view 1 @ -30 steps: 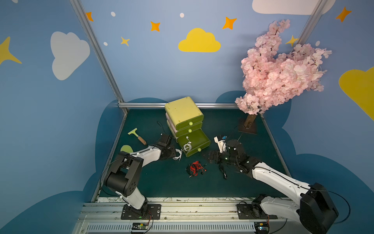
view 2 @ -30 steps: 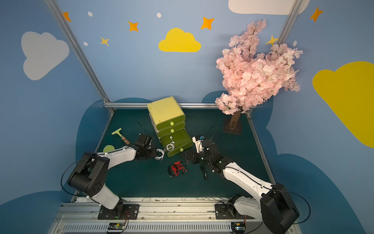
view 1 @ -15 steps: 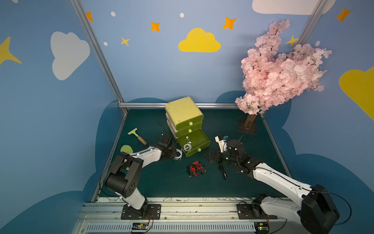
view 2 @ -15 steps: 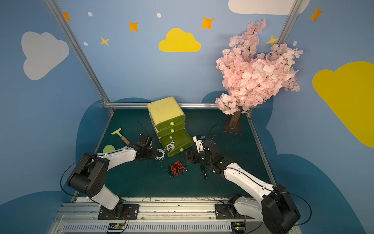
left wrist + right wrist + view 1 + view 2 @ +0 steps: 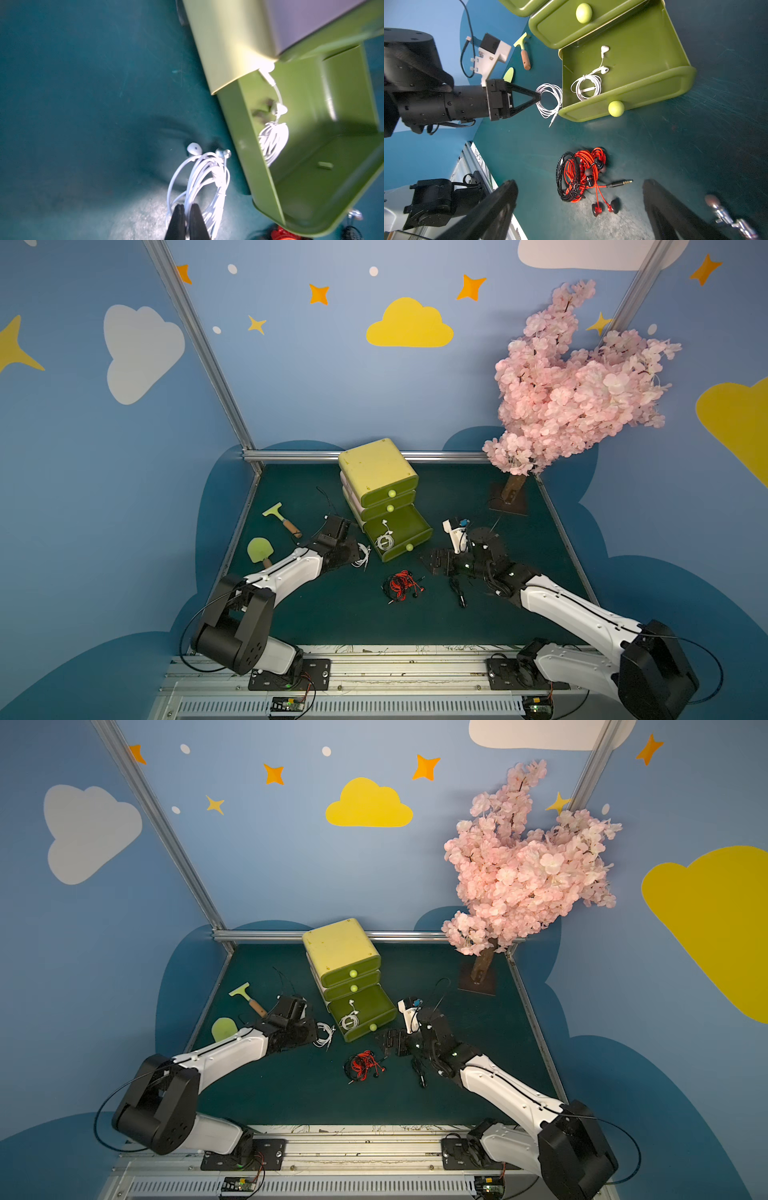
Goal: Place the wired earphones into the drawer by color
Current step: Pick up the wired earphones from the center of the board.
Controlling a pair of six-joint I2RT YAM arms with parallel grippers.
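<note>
1. Blue walls painted with clouds and stars enclose a dark green counter (image 5: 340, 614), with a pink blossom tree (image 5: 573, 385) at the far corner.
2. Hard to make out: the black earphones (image 5: 459, 593) show only as a thin dark cable in both top views, lying just beside the right arm, and in the right wrist view only blurred metal earbuds are caught at the frame edge.
3. At the middle of the counter stands the green drawer unit (image 5: 376, 472); its top two drawers are closed and the bottom drawer (image 5: 654, 52) is pulled out.
4. Inside the bottom drawer lies one white earphone coil (image 5: 586, 87), its two earbuds trailing toward the back of the drawer.
5. A second white earphone coil (image 5: 207, 178) lies on the counter just beside the open drawer's side wall, its plug pointing away from the unit's back.
6. The left end effector (image 5: 186, 220) has its fingers pressed together, pinching a strand of that outside coil.
7. The red-and-black earphones (image 5: 581, 174) lie in front of the drawer unit, plug pointing sideways toward the right arm's side.
8. The right end effector (image 5: 581, 209) is spread wide above the red-and-black bundle, holding nothing.
9. Two green wooden-handled toy tools (image 5: 282, 518) lie beyond the left arm from the drawer unit.
</note>
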